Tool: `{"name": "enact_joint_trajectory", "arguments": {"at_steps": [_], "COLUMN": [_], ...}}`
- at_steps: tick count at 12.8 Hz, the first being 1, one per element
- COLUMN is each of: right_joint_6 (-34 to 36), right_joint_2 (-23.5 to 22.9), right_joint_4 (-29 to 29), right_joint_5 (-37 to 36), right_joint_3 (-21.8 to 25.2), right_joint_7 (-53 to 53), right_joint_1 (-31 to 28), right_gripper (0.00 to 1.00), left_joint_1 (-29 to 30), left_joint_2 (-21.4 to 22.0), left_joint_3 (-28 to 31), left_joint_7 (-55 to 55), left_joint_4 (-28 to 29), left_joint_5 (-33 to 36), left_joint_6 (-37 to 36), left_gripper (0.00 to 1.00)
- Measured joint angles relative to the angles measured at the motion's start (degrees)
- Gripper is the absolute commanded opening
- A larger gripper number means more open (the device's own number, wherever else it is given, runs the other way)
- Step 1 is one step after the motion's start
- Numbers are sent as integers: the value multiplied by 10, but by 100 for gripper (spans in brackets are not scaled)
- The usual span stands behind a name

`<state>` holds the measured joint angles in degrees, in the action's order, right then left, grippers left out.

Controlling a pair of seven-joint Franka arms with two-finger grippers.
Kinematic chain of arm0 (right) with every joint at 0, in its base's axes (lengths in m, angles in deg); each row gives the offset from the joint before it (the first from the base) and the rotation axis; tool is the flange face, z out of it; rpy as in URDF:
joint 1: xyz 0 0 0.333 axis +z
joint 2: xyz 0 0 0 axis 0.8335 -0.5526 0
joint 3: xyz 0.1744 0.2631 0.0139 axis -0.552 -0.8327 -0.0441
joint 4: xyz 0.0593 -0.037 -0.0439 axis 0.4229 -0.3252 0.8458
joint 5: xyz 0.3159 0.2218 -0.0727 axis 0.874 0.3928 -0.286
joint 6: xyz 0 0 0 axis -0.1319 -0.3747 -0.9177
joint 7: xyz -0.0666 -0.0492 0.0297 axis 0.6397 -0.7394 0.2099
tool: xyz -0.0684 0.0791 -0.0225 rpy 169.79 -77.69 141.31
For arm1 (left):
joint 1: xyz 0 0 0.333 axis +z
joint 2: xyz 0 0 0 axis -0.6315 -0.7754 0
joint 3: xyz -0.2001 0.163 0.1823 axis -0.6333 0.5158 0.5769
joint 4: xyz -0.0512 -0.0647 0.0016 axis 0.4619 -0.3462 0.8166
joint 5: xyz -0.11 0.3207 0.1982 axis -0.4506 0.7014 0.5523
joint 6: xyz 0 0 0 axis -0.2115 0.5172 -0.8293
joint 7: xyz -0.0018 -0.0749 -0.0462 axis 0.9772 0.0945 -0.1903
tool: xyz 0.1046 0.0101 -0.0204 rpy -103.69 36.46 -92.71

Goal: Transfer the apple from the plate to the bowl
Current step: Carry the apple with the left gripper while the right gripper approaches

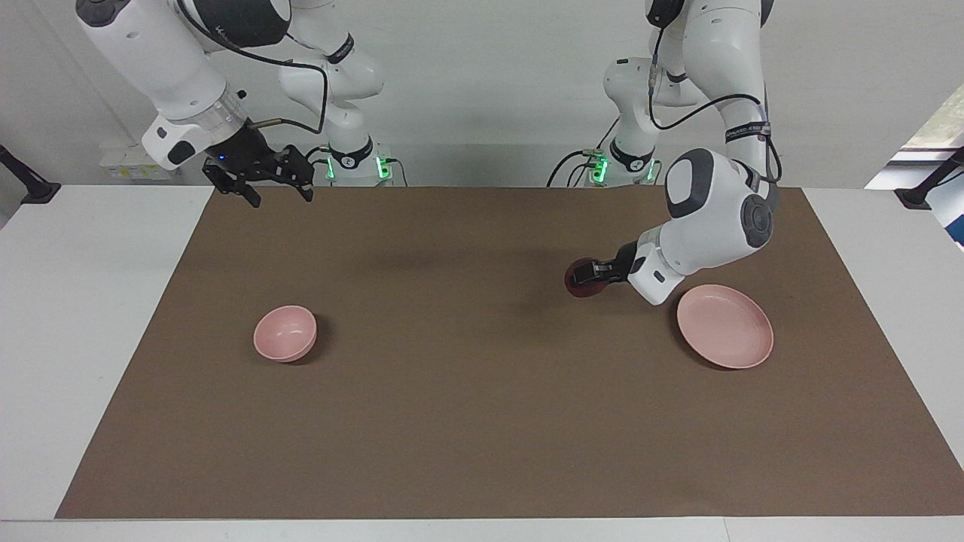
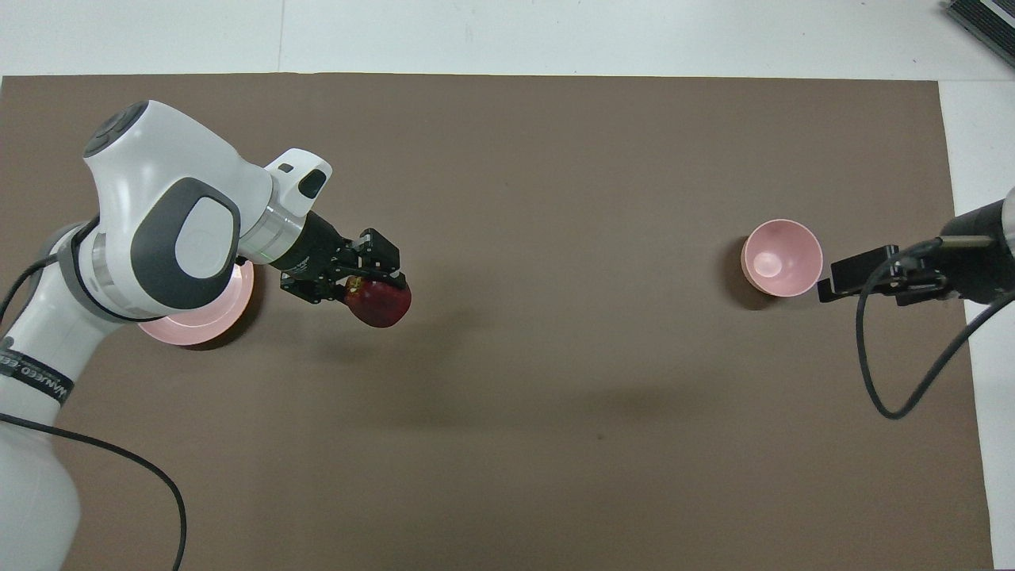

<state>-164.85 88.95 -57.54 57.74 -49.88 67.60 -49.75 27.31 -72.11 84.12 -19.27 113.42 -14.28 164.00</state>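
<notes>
In the overhead view the left arm's white body covers most of the plate [image 2: 198, 333] at middle left, the right arm is cut off by the right edge — and the apple [image 2: 379, 301] is partly hidden.

We see the dark red apple [image 1: 584, 278] lifted off the surface, gripped in the left claw [image 1: 593, 272] over bare brown mat, at about ten o'clock from the shallow pink plate [image 1: 724, 326]. The small pink bowl [image 1: 285, 333] stands upright toward the right arm's end.
</notes>
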Motion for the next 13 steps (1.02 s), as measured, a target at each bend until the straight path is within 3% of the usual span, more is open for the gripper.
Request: {"name": "enact_joint_trajectory", "arguments": {"at_steps": [5, 9, 13], "right_joint_6": [-74, -173, -181], "right_joint_2": [12, 8, 9], "right_joint_4": [-114, -224, -257], "right_joint_5": [148, 302, 429], "right_joint_3": [3, 3, 1], "right_joint_7": [157, 288, 374], "right_joint_1": [-15, -15, 5], "right_gripper": [100, 100, 100], "left_joint_1": [-1, -5, -7], "left_joint_2": [-10, -11, -13], "left_joint_3": [-3, -19, -57], "left_joint_7": [-67, -157, -224], "left_joint_4": [-13, -13, -12], "left_joint_5": [-106, -244, -331], "left_joint_6": [1, 1, 3], "left_gripper": [0, 0, 0]}}
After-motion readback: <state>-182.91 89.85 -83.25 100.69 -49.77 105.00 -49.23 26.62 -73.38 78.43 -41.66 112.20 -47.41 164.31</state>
